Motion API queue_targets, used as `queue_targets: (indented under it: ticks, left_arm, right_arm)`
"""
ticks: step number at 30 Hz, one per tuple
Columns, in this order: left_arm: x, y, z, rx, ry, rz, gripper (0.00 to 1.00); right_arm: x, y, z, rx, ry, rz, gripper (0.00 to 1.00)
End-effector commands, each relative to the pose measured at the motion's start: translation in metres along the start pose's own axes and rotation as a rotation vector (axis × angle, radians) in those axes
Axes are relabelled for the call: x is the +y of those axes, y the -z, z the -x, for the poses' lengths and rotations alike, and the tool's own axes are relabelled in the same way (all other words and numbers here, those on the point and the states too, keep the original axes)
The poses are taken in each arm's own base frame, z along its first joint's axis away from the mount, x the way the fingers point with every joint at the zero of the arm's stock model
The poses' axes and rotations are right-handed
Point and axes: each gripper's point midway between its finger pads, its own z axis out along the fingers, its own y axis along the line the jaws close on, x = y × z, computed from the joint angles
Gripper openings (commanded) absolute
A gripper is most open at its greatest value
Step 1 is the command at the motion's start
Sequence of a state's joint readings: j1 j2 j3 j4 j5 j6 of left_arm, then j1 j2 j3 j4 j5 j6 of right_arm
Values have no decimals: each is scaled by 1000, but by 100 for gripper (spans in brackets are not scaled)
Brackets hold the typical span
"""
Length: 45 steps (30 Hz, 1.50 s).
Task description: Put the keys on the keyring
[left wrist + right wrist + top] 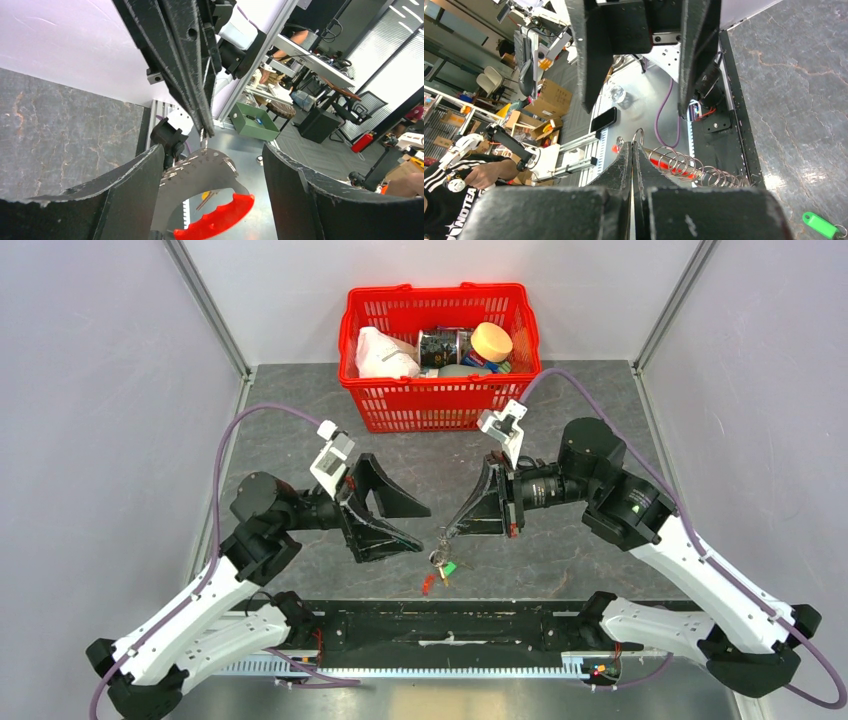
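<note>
Step in hand: presenting ring for threading.
Right gripper (447, 531): jaws together, seemingly pinching thin wire ring of red-looped metal keyring (221, 221).
Small flat green key tag: on the table, well below its fingertips.
Left gripper (424, 528): jaws apart, empty, just beside.
Next: left must grasp one key.

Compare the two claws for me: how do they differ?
The left gripper gapes wide, holding nothing; the right gripper is pinched shut with the keyring at its tips. The left gripper points rightward, the right gripper leftward. Both are black, close to the keyring.
</note>
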<state>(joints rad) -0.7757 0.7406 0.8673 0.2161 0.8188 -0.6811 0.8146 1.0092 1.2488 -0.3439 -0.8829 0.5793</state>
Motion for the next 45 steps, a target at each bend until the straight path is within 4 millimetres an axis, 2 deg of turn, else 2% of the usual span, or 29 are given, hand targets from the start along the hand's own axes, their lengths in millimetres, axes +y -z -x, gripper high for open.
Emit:
queue_targets:
  ticks: [1, 8, 17, 22, 30, 45]
  left_arm:
    - [-12, -2, 5, -10, 20, -55, 78]
    - [-16, -3, 7, -9, 42, -77, 73]
    - [-21, -3, 5, 3, 56, -109, 59]
    - [-21, -3, 2, 16, 63, -114, 52]
    - [-20, -4, 2, 21, 64, -117, 48]
    - [-15, -6, 2, 15, 72, -102, 28]
  right_arm:
    - [29, 4, 23, -43, 101, 83, 0]
    - [27, -3, 27, -39, 103, 106, 0]
    - [26, -8, 33, -39, 111, 121, 0]
    - [26, -9, 35, -36, 112, 127, 0]
    - [28, -9, 35, -35, 116, 140, 0]
    - [31, -10, 33, -28, 116, 156, 0]
